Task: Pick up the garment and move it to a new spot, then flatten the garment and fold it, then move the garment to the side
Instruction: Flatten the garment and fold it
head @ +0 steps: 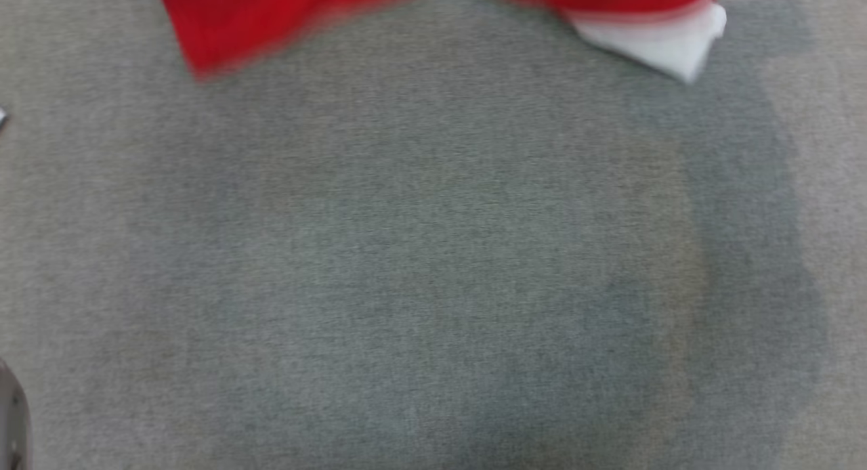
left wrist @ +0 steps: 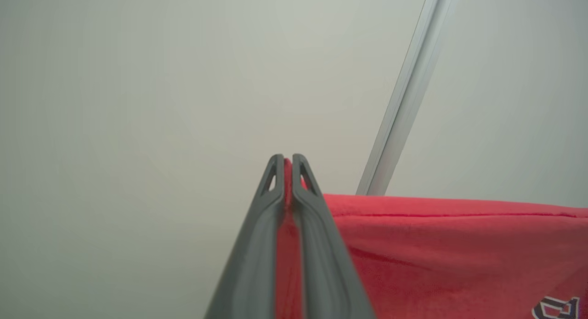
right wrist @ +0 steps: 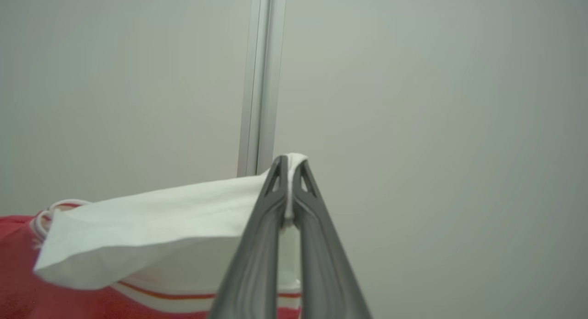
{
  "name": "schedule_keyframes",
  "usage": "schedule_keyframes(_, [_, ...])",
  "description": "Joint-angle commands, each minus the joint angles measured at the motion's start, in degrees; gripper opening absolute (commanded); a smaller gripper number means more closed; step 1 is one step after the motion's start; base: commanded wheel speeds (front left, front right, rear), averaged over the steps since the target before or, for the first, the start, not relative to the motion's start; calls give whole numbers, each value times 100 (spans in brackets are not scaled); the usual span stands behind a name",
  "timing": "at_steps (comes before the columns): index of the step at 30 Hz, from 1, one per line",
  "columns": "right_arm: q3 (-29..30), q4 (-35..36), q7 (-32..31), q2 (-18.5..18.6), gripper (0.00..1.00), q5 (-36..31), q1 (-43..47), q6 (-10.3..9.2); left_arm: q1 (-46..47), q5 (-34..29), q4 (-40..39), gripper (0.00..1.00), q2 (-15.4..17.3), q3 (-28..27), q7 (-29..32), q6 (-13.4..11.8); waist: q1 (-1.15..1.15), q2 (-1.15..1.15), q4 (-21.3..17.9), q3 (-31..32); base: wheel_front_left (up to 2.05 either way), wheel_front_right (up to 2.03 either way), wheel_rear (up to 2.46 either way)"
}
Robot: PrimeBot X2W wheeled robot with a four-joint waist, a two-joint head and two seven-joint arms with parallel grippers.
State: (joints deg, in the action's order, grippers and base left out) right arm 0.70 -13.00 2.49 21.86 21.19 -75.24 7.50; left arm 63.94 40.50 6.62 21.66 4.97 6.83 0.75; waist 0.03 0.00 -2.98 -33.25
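The garment (head: 271, 16) is red with a white part (head: 660, 40); it hangs blurred along the top of the head view, above the grey cloth surface (head: 433, 253). In the left wrist view my left gripper (left wrist: 287, 160) is shut on a red edge of the garment (left wrist: 459, 250), which stretches away to the right and carries a small dark logo (left wrist: 556, 307). In the right wrist view my right gripper (right wrist: 289, 162) is shut on the garment's white part (right wrist: 151, 227), with red fabric and a white-and-red striped band below it.
A pale wall with a vertical metal strip (left wrist: 409, 93) stands behind the held fabric, and the strip (right wrist: 262, 80) rises behind the white part too. A grey object (head: 10, 416) shows at the lower left edge of the head view.
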Motion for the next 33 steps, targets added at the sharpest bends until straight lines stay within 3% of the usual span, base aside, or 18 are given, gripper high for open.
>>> schedule_keyframes(1, [-9, -54, 162, 103, 0, -55, -112, 0, 151, -55, 56, 0, 11, 26, -98, 65, -3, 0, 73, -21, 0, 0, 0])
schedule_keyframes(4, [-176, -165, 779, 256, 0, -125, -445, 0, 489, -170, 221, 0, -34, 105, -472, 285, -3, 0, 122, 112, 0, 0, 0])
schedule_keyframes(7, [-391, -191, 984, 380, 0, -144, -270, 0, 462, -280, 308, 0, -25, 253, -732, 411, -3, 0, 151, 188, 0, 0, 0])
schedule_keyframes(13, [-1072, -384, 869, 754, 0, 137, 948, -1, -501, -378, 579, 0, -60, 635, -1133, 570, -3, 0, 99, 312, 0, 0, 0])
schedule_keyframes(17, [-1373, -561, 730, 765, 0, 589, 2199, 0, -1490, -478, 1000, 0, -108, 1021, -1437, 623, -3, 0, 49, 546, 0, 0, 0])
schedule_keyframes(25, [-1203, -446, -285, 677, 0, 1446, 4659, 0, -3596, -143, 1808, 0, -350, 1484, -1473, 609, -3, 0, -69, 1337, 0, 0, 0])
schedule_keyframes(33, [-126, 592, -1792, -24, 0, 1377, 6816, 0, -5406, 337, 1448, 0, -518, 1512, -1285, 298, -3, 0, -29, 2087, 0, 0, 0])
